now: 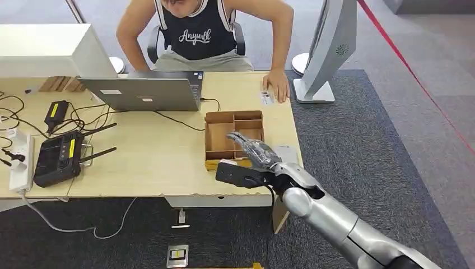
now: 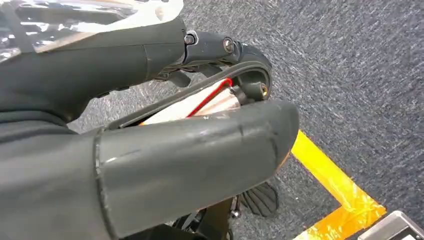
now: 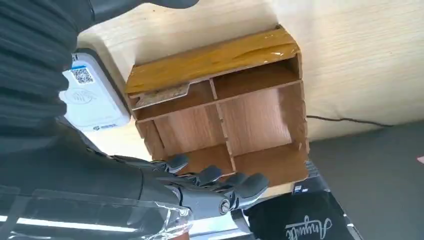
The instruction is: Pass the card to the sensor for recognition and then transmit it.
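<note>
My right hand (image 1: 249, 159) hovers over the near end of a brown divided box (image 1: 234, 134) on the wooden table, with its fingers spread and nothing in them. In the right wrist view the fingers (image 3: 215, 182) stretch over the box (image 3: 225, 115), one of whose narrow compartments holds a thin card. The white card sensor (image 3: 92, 100), marked with a QR code, lies flat beside the box; it is the pale rectangle (image 1: 287, 152) near the table's right edge. A small white card (image 1: 267, 98) lies at the far edge, next to a person's hand (image 1: 277, 84). My left hand (image 2: 190, 125) hangs over the carpet, holding nothing.
A person sits behind the table, leaning on it. A grey laptop (image 1: 145, 92) stands at the back, with a black controller (image 1: 59, 157), a power strip (image 1: 19, 162) and cables to the left. A monitor (image 1: 327, 50) stands off the table's right corner. Yellow tape (image 2: 330, 180) marks the floor.
</note>
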